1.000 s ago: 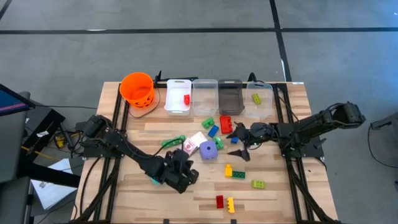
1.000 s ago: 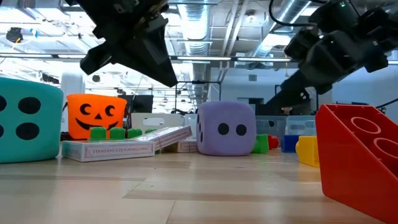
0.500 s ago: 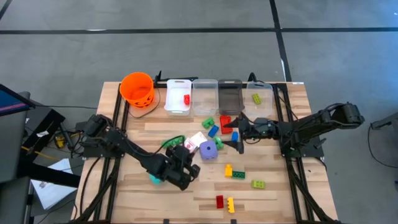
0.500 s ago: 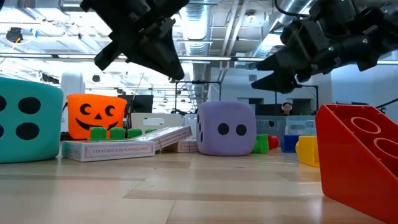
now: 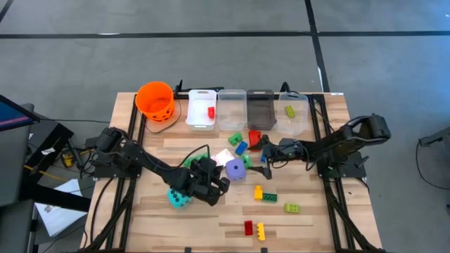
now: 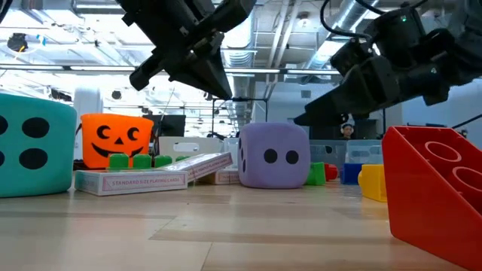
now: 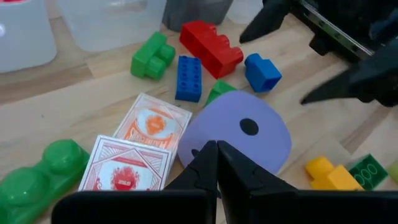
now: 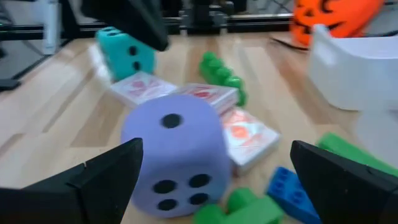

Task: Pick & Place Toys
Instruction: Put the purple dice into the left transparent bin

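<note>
Left gripper (image 7: pixel 217 163), fingers pressed together and empty, has advanced toward the purple die (image 5: pixel 235 169) and now hangs just beside it, uncovering the teal die (image 5: pixel 178 197). Right gripper (image 5: pixel 265 156), fingers spread wide, has shifted closer to the purple die's other side.

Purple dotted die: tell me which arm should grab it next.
Likely the right. The right gripper is open, and its wrist view frames the purple dotted foam die between its fingers. The left gripper is shut beside the die, so it would have to open first.
</note>
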